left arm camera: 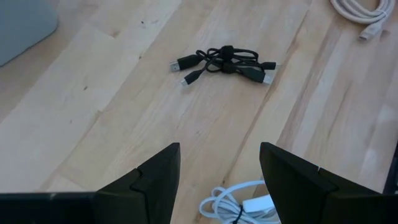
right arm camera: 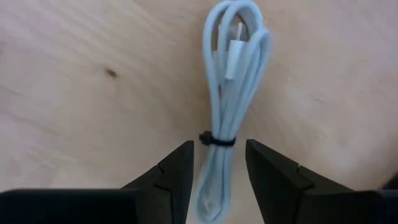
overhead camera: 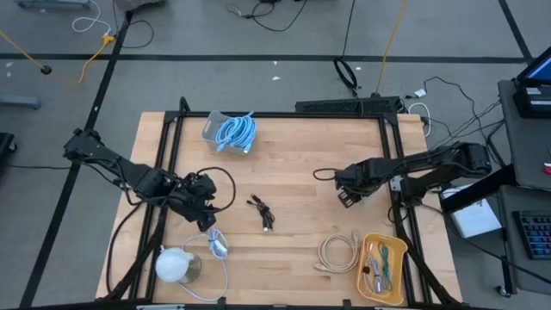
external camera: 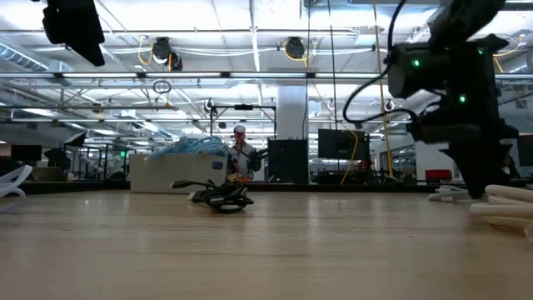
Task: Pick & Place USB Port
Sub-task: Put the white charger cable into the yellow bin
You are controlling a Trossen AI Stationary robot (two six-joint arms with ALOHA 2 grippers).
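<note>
The right gripper [right arm camera: 219,144] hung low over the bare wood in the right half of the table [overhead camera: 301,164], wrist toward the right edge and fingers [right arm camera: 177,165] pointing almost straight down. Its jaws stood narrowly apart, straddling a pale cable [right arm camera: 229,81] that lay flat on the wood. A thin gap seemed to show on each side of the bundle at the fingertips, though whether the pads brushed it lower down could not be told. From above, the gripper hid the cable.

The cable was folded into a long, slim hank, cinched by a black tie [right arm camera: 217,140] that sat level with the fingertips. Its long axis ran between the fingers. The looped end lay farthest from the wrist, and a plug [right arm camera: 234,53] rested inside that loop.

The left gripper [left arm camera: 219,149] waited above the table's left side, jaws wide and holding nothing, with a white cable [left arm camera: 239,208] beneath it. A black cable [overhead camera: 263,213] lay in a tangle near the table's centre, between the two arms. A beige cable [overhead camera: 337,252] lay just beside a yellow tray [overhead camera: 398,250] at the near right corner, and a blue cable [overhead camera: 234,131] filled a grey bin [overhead camera: 212,123] at the far side.
</note>
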